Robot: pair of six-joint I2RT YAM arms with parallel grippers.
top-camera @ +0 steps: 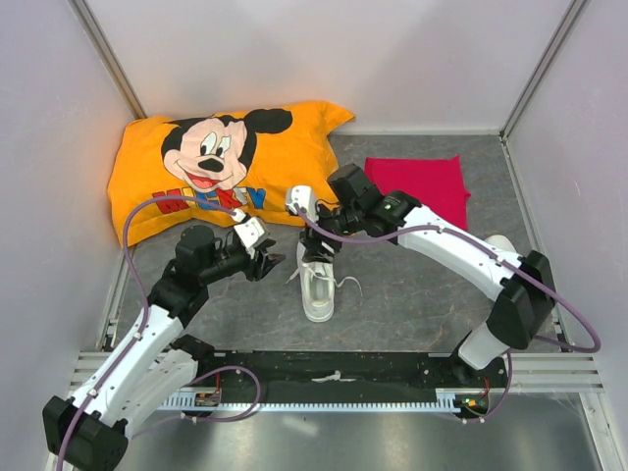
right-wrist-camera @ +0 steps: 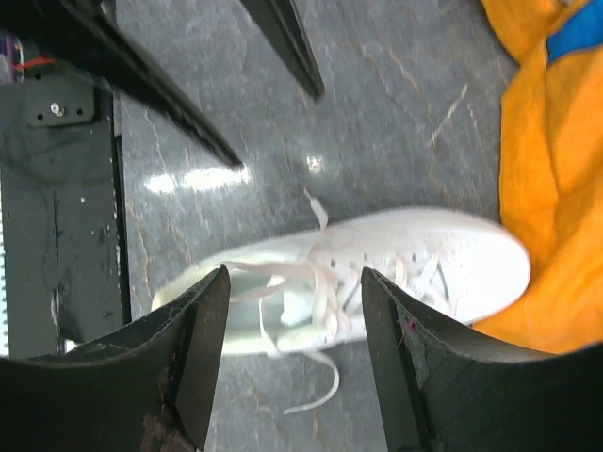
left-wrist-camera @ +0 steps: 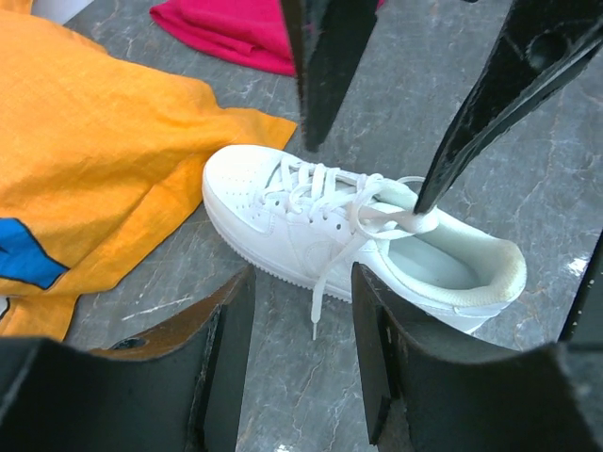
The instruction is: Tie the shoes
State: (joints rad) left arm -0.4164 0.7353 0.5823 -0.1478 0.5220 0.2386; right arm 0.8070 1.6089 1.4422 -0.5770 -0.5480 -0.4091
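The right jaws are spread wide above the shoe (top-camera: pixel 316 289), and nothing is gripped between them. One fingertip (left-wrist-camera: pixel 431 188) appears to rest against the loose laces (left-wrist-camera: pixel 325 193) at the mouth of the shoe, while the other finger is kept clear above the toe end. The left jaws are parted about halfway and nothing is held in them. They are placed just to the left of the shoe, pointed at its side, and no contact with it can be seen.

The shoe, plain white, is set upright on its sole near the middle of the grey marbled worktop (top-camera: pixel 402 294), between the two arms. Its toe is turned away from the arm bases and its heel towards them. The laces are threaded through the eyelets but no knot is seen. One loose end is draped down the side of the shoe onto the worktop, and another is trailed out on the opposite side.

Just beyond the toe, an orange pillow (top-camera: pixel 147 177) printed with a cartoon mouse is laid against the far left corner, its near edge just beside the shoe. A red cloth (top-camera: pixel 417 182) is spread flat to the right of the pillow, well apart from the shoe.
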